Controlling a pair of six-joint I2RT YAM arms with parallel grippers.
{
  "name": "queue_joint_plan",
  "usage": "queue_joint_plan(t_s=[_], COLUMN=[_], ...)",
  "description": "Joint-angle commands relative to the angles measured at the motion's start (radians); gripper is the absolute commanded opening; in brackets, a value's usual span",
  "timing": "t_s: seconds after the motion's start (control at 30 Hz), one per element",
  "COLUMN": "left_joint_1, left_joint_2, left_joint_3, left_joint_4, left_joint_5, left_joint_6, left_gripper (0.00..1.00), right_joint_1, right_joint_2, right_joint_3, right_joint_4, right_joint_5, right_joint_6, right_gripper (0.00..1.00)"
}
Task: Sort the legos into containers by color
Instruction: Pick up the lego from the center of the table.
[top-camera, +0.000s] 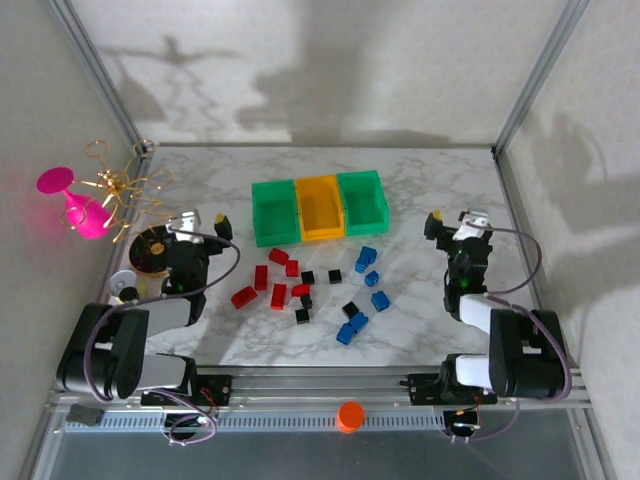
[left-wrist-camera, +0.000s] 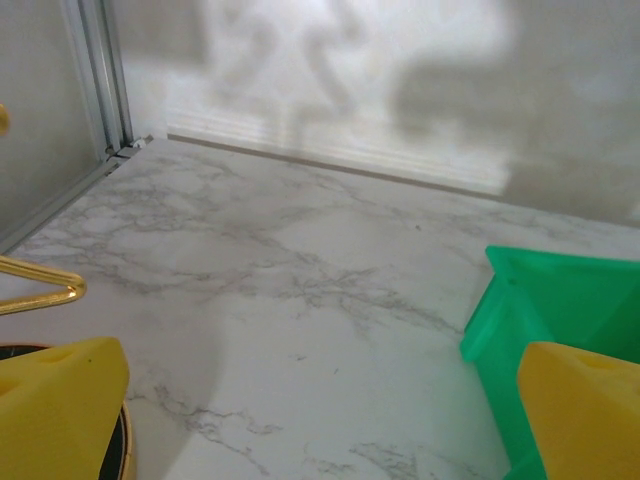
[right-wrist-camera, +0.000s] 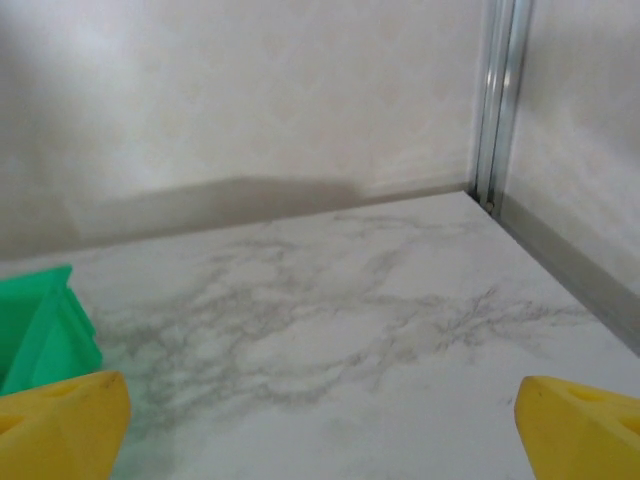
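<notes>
The containers (top-camera: 320, 208) stand in a row at the back middle of the marble table: a green bin (top-camera: 275, 212), a yellow-orange one, and a second green bin (top-camera: 362, 203). In front of them the legos lie loose: red ones (top-camera: 275, 275) at the left, black ones (top-camera: 305, 300) in the middle, blue ones (top-camera: 365, 290) at the right. My left gripper (top-camera: 205, 222) hangs open left of the bins, its yellow pads (left-wrist-camera: 60, 400) wide apart over bare marble, a green bin corner (left-wrist-camera: 560, 300) at its right. My right gripper (top-camera: 457, 220) is open right of the bins, holding nothing, its pads (right-wrist-camera: 585, 425) spread.
A black-and-gold dish (top-camera: 150, 250), a gold wire ornament (top-camera: 120, 180) and a pink glass (top-camera: 80, 205) crowd the left edge beside my left arm. An orange cap (top-camera: 349, 415) sits on the front rail. Metal frame posts (right-wrist-camera: 495, 100) stand at the back corners.
</notes>
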Motion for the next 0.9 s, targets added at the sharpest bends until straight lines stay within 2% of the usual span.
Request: queue_joint_plan(t_s=[0.0, 0.07, 0.2, 0.33, 0.53, 0.67, 0.87], left_joint_1=[-0.015, -0.015, -0.014, -0.011, 0.005, 0.003, -0.069], left_joint_2=[-0.089, -0.146, -0.23, -0.3, -0.344, -0.347, -0.392], left_joint_3=[0.018, 0.041, 0.076, 0.095, 0.112, 0.127, 0.125], left_joint_4=[-0.14, -0.231, -0.357, -0.415, -0.508, -0.592, -0.778], left_joint_5=[-0.016, -0.04, -0.002, 0.116, 0.124, 0.167, 0.18], left_joint_6=[-0.052, -0.105, -0.218, -0.396, -0.604, -0.662, -0.644], left_gripper=[0.99, 0.99, 0.99, 0.99, 0.99, 0.99, 0.99], right_joint_1=[-0.007, -0.008, -0.007, -0.008, 0.003, 0.041, 0.136], right_joint_2=[-0.061, -0.075, -0.086, -0.111, -0.16, -0.198, -0.211], right_joint_3=[0.054, 0.09, 0.149, 0.151, 0.159, 0.154, 0.189], right_joint_4=[-0.146, -0.237, -0.444, -0.486, -0.564, -0.623, -0.766], right_joint_5=[0.045, 0.063, 0.091, 0.028, -0.077, -0.135, -0.193], right_joint_6=[0.125, 0.221, 0.394, 0.435, 0.455, 0.425, 0.39], right_gripper=[0.99, 0.99, 0.99, 0.99, 0.99, 0.99, 0.99])
